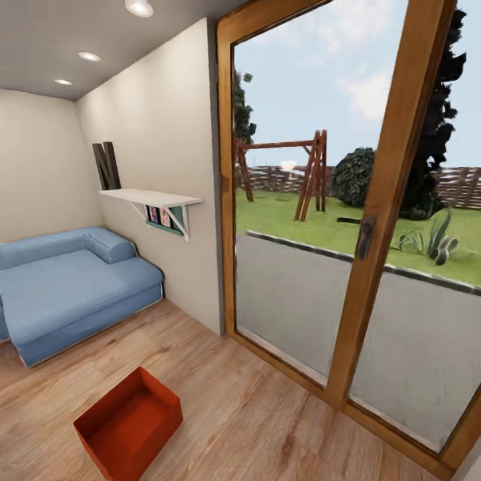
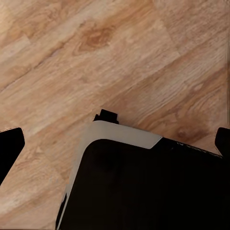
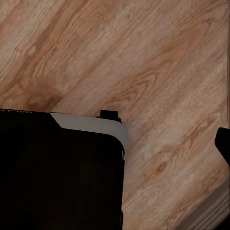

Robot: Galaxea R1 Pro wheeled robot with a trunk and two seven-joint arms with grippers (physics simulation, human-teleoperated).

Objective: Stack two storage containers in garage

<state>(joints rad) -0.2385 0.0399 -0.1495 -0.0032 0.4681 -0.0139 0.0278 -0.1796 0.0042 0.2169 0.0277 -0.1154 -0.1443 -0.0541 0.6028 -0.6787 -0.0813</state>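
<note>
We stand in the living room, on light wood floor (image 1: 267, 414). One red-orange storage container (image 1: 128, 422) sits open-topped on the planks ahead of us, low and to our left, with bare floor on every side. A blue sofa (image 1: 67, 287) lies beyond it against the wall. A glass door (image 1: 374, 267) closes off our right. Our left fingertips (image 2: 10, 148) sit wide apart over planks. The right gripper is open too.
</note>
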